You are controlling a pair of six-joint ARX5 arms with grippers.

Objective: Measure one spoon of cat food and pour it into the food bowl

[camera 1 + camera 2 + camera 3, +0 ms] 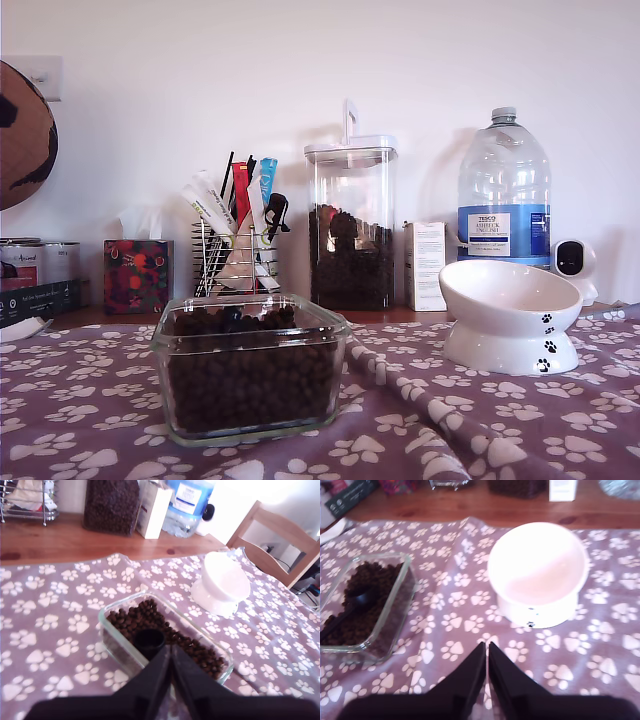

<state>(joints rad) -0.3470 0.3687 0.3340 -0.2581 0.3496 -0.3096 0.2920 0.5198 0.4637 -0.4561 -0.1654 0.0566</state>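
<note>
Spoon (149, 641): the black scoop lies in the square glass dish (116, 641), its round cup resting on the kibble; in the second wrist view the thin handle (335, 621) runs out over the dish's rim.
Cat food (250, 378): dark brown pellets fill the glass dish, which sits on the paw-print cloth (90, 410) toward the exterior view's left.
Food bowl (510, 312): white, tilted, on its pedestal with black paw prints, toward the exterior view's right, well apart from the dish; its inside looks bare.
My first gripper (171, 652): fingers pressed together, nothing between them; the tips hang just beside the spoon's cup, above the dish. I cannot tell whether they touch the cup.
My second gripper (487, 649): fingers closed with only a thin slit, holding nothing; it hovers over the cloth near the bowl's base, with the dish and spoon off to one side.
Behind: a tall clear canister (350, 228) of kibble, a water bottle (504, 195), a wire rack (235, 262) of sachets.
</note>
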